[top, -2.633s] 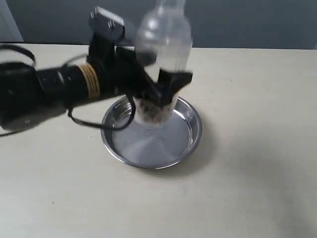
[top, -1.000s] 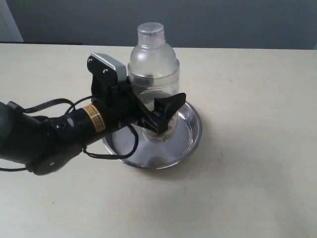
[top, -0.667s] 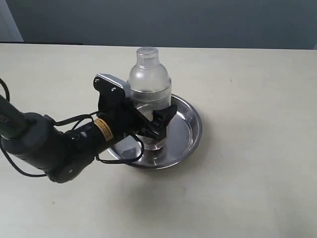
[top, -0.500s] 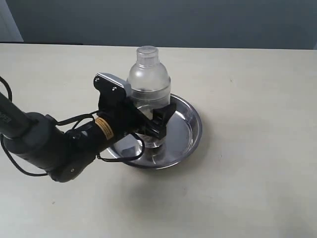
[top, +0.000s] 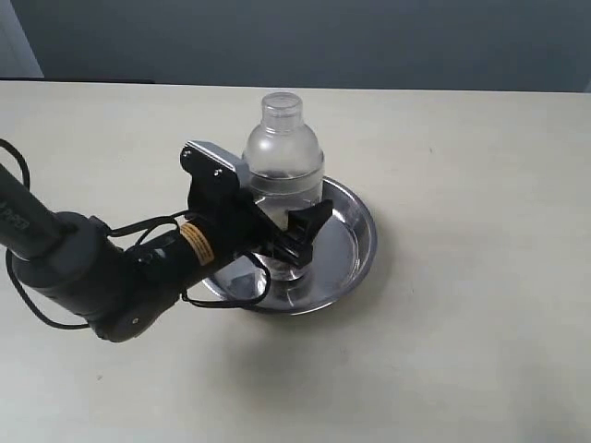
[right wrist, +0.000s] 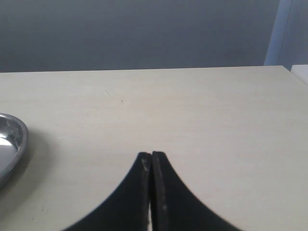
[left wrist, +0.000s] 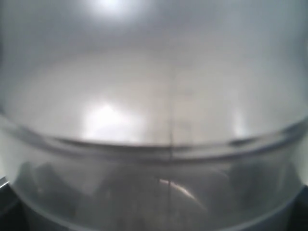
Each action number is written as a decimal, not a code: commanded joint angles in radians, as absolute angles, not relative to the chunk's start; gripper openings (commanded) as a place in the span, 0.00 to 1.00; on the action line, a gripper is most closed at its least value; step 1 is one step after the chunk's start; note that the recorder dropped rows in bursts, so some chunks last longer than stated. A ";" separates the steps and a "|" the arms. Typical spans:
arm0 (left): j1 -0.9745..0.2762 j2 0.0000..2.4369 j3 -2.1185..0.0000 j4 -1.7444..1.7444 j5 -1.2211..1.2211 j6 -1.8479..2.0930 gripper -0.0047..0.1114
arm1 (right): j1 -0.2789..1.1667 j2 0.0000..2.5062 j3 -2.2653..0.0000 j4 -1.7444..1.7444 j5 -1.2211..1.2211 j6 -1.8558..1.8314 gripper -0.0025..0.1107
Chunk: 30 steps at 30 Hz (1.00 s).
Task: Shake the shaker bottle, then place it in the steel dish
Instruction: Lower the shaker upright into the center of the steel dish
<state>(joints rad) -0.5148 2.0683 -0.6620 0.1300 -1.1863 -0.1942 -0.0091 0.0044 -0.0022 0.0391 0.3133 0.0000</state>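
Pale tabletop [top: 462,305] under a grey-blue wall [top: 416,37] is all the setting there is.

At the centre, the left gripper [top: 288,233] is clamped on the lower body of the shaker bottle [top: 284,157]. Its near finger [top: 309,226] presses the clear wall, and the far finger is hidden behind the bottle. The left wrist view shows the bottle [left wrist: 159,106], blurred and filling most of the frame, with a gripper finger at each lower corner.

The bottle stands upright, with its base inside the steel dish [top: 358,249], about at the dish's middle from side to side. The black fingers hide the base, so I cannot tell whether it rests fully on the dish floor or hangs just above it.

The main risk follows from that. If the jaws part while the base is off the metal, the bottle could drop, rock and tip, because it is tall and narrow at the foot. If the base sits partly on the sloped rim, it would lean once freed. Pulling the gripper back before it has opened wide enough could snag the bottle and topple it. It could also slide the light dish across the table, since the arm [top: 102,277] and its cable [top: 226,295] lie right at the dish's left edge.

Well apart, the right gripper [right wrist: 152,166] hovers over bare table with its fingers together, holding nothing. The dish rim [right wrist: 12,139] shows at the edge of its view.
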 commanded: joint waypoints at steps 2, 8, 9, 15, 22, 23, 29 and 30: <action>-0.518 2.071 -0.667 0.199 -1.210 -0.204 0.04 | -0.009 0.000 0.000 0.038 0.305 0.000 0.02; -0.518 2.071 -0.667 0.226 -1.221 -0.204 0.17 | -0.009 0.000 0.000 0.038 0.305 0.000 0.02; -0.518 2.071 -0.667 0.222 -1.215 -0.204 0.25 | -0.009 0.000 0.000 0.038 0.305 0.000 0.02; -0.498 2.071 -0.667 0.179 -1.200 -0.204 0.77 | -0.009 0.000 0.000 0.038 0.305 0.000 0.02; -0.479 2.071 -0.667 0.237 -1.195 -0.204 0.95 | -0.009 0.000 0.000 0.038 0.305 0.000 0.02; -0.479 2.071 -0.667 0.243 -1.195 -0.204 0.95 | -0.009 0.000 0.000 0.038 0.305 0.000 0.02; -0.479 2.071 -0.667 0.284 -1.203 -0.204 0.95 | -0.009 0.000 0.000 0.038 0.305 0.000 0.02; -0.479 2.071 -0.667 0.286 -1.203 -0.204 0.95 | -0.009 0.000 0.000 0.038 0.305 0.000 0.02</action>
